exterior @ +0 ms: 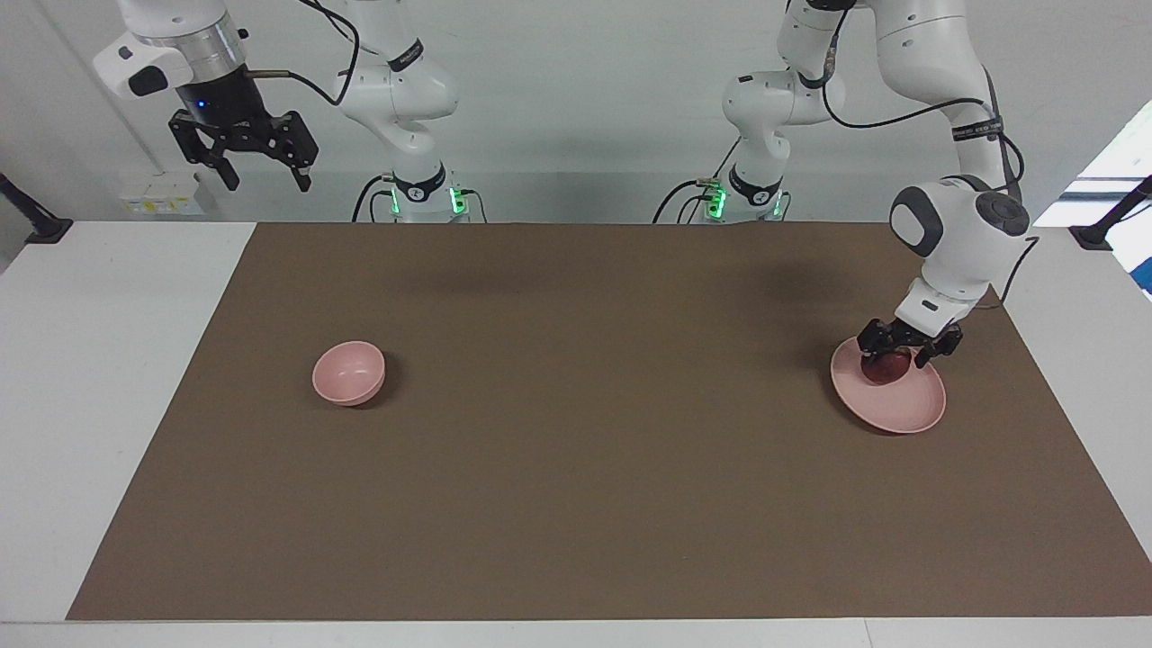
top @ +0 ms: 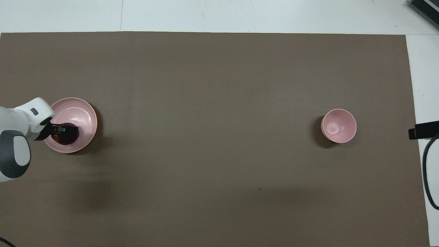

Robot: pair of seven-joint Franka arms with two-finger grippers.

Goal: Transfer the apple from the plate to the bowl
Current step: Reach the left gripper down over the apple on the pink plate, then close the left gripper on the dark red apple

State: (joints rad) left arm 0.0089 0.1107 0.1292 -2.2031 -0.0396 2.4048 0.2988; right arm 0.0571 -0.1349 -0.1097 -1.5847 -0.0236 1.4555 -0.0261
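The dark red apple sits low on the pale pink plate toward the left arm's end of the table. My left gripper is down on the plate with its fingers on either side of the apple, still open. In the overhead view the gripper covers part of the apple on the plate. The small pink bowl stands empty toward the right arm's end, and also shows in the overhead view. My right gripper waits open, high above the table's edge.
A brown mat covers most of the white table. Only the plate and the bowl stand on it, with a wide bare stretch of mat between them. The right gripper's tip is outside the overhead view.
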